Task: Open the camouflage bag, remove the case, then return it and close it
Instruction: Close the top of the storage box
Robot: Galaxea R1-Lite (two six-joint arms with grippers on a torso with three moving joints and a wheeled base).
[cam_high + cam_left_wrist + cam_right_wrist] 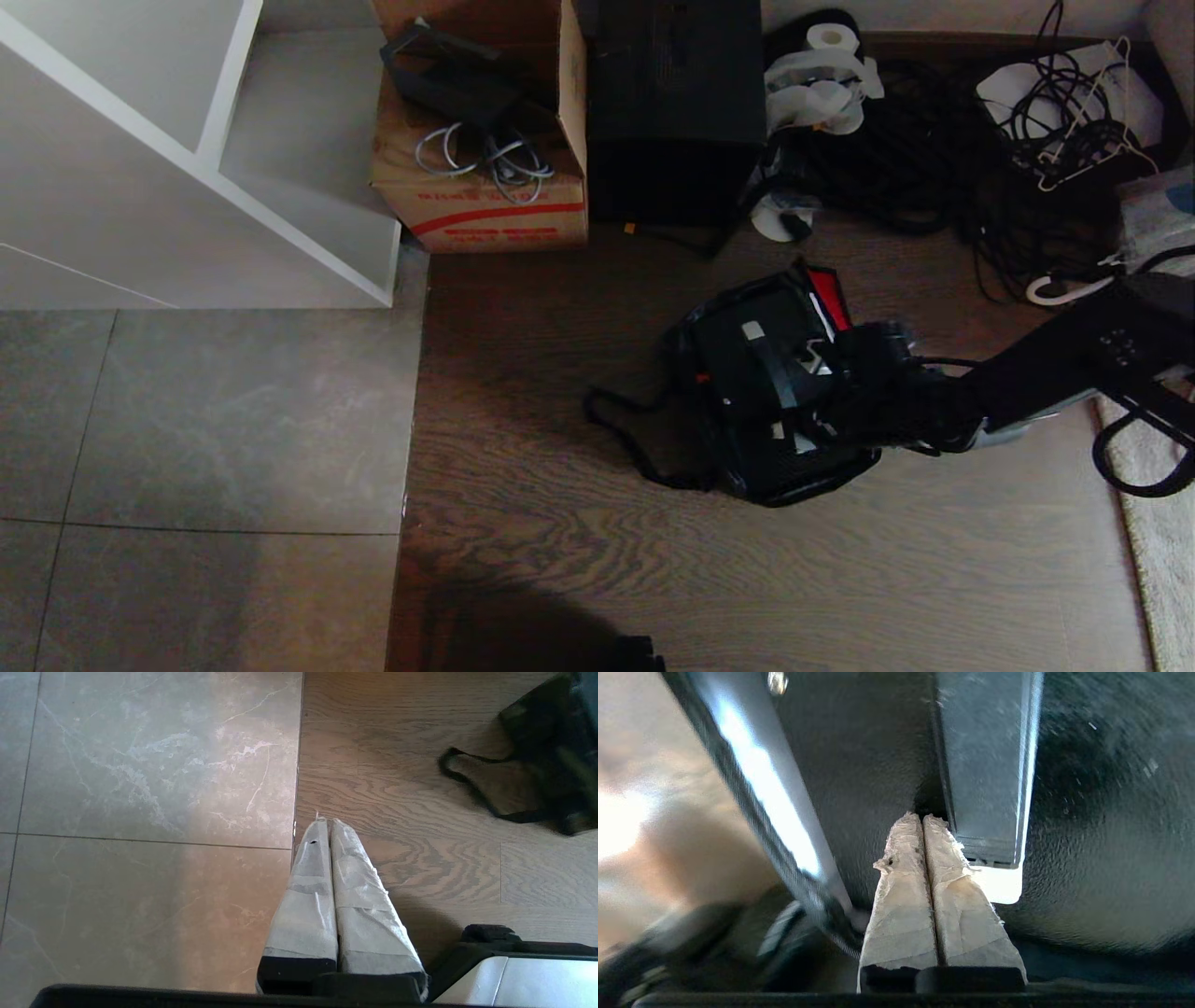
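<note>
right gripper (922, 817): fingers pressed together, holding nothing, tips at the case (761, 392) top
case: inside the camouflage bag (738, 476)
nearer arm: right

A dark wood-grain floor (579, 551) meets grey stone tiles (215, 420) along a straight seam running toward the camera. On the wood lies the camouflage bag (738, 467), its lid open and showing red lining, its black shoulder strap (621, 434) looped loosely across the boards beside it. Against the far wall stand a brown cardboard box (485, 201) with a red stripe and, touching its side, a taller black box (677, 103). Further right, a tangle of black cables (934, 177) spreads over the floor, with rolls of white tape (822, 79) near it. A pale rug (1162, 551) borders the wood at far right. A white cabinet (140, 159) stands over the tiles.
</note>
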